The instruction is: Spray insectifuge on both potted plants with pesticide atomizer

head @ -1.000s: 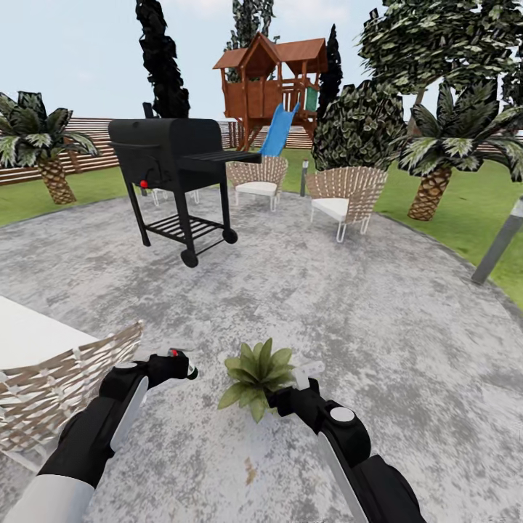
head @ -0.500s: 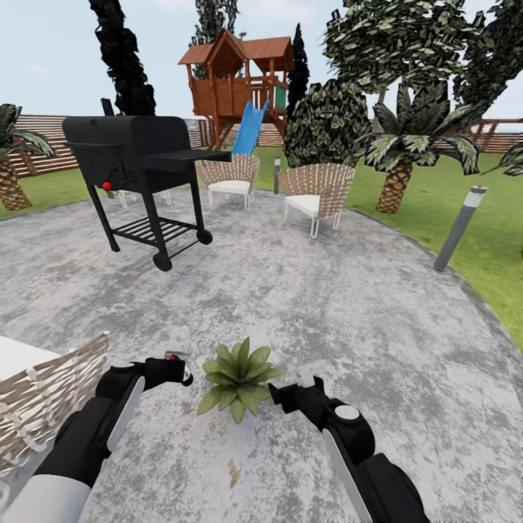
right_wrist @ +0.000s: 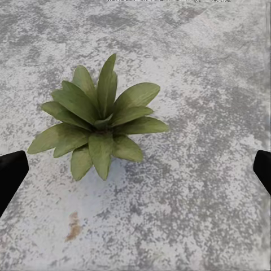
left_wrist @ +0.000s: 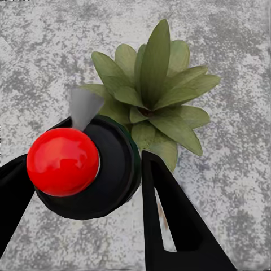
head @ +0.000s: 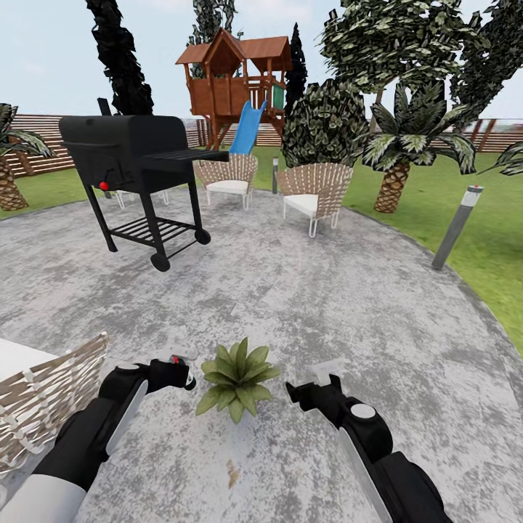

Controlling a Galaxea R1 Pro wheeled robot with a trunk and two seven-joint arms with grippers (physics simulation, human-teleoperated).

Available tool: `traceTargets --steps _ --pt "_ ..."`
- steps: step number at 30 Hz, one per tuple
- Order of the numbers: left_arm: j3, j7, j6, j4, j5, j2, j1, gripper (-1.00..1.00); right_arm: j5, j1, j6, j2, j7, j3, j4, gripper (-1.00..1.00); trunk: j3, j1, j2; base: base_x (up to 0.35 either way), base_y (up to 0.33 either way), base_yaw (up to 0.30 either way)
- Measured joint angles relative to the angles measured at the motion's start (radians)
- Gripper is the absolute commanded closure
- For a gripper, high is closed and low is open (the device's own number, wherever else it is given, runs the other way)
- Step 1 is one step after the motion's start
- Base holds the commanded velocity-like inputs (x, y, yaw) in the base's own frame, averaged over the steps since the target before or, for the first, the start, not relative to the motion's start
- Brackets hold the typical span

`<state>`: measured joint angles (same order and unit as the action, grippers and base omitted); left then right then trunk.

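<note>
One potted plant (head: 236,376), a low rosette of pointed green leaves, sits on the grey paving just in front of me, between my two arms. My left gripper (head: 178,372) is shut on the pesticide atomizer (head: 176,360), just left of the plant. In the left wrist view the atomizer (left_wrist: 84,169) shows a red knob, a dark round body and a grey nozzle pointing toward the plant (left_wrist: 152,96), with my left gripper (left_wrist: 84,161) clamped around it. My right gripper (head: 312,385) stands open a little right of the plant. Its wrist view has the plant (right_wrist: 101,127) ahead of the right gripper (right_wrist: 138,166).
A wicker chair (head: 43,392) stands close at my left. Farther off on the paving are a black grill (head: 138,156) and two wicker chairs (head: 229,174) (head: 316,190). A bollard light (head: 456,225) stands at the lawn's edge on the right, with palms, a playhouse and a fence beyond.
The view has swung to the right, mostly a second ago. My right gripper has drawn away from the plant's leaves toward the right. The left gripper still holds the atomizer beside the plant.
</note>
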<state>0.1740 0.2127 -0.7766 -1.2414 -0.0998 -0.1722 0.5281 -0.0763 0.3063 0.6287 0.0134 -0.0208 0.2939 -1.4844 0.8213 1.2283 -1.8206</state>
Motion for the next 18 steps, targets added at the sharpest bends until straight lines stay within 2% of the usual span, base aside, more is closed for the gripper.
traceTargets --steps 6,8,9,10,11,13,16,18 --pt "0.001 0.000 0.000 0.000 0.000 0.000 0.000 1.00 -0.001 0.000 0.000 0.000 0.000 0.000 0.000 -1.00 0.000 0.000 0.000 0.000 0.000 -0.010" --pt "0.073 0.040 0.003 -0.006 0.005 -0.045 0.010 1.00 0.003 0.048 0.004 0.105 -0.032 0.007 -0.034 -1.00 0.000 0.000 0.000 0.000 0.000 -0.005" --pt "0.150 0.101 0.004 -0.011 0.044 -0.079 0.034 1.00 0.008 0.127 0.030 0.214 -0.157 0.038 -0.055 -1.00 0.000 0.000 0.000 0.000 0.000 -0.003" --pt "0.179 0.131 0.005 -0.013 0.071 -0.092 0.044 1.00 0.019 0.171 0.044 0.265 -0.222 0.040 -0.063 -1.00 0.000 0.000 0.000 0.000 0.000 -0.003" --pt "0.202 0.160 0.005 -0.015 0.093 -0.102 0.052 1.00 0.027 0.206 0.058 0.302 -0.283 0.049 -0.069 -1.00 0.000 0.000 0.000 0.000 0.000 -0.002" --pt "0.235 0.216 0.004 -0.019 0.135 -0.117 0.063 1.00 0.058 0.263 0.081 0.356 -0.401 0.060 -0.075 -1.00 0.000 0.000 0.000 0.000 0.000 -0.002" --pt "0.263 0.296 0.004 -0.031 0.194 -0.130 0.074 1.00 0.130 0.319 0.105 0.403 -0.563 0.065 -0.079 -1.00 0.000 0.000 0.000 0.000 0.000 0.000" --pt "0.281 0.391 0.017 -0.048 0.266 -0.137 0.080 1.00 0.246 0.361 0.120 0.429 -0.766 0.066 -0.082 -1.00 0.000 0.000 0.000 0.000 0.000 0.000"
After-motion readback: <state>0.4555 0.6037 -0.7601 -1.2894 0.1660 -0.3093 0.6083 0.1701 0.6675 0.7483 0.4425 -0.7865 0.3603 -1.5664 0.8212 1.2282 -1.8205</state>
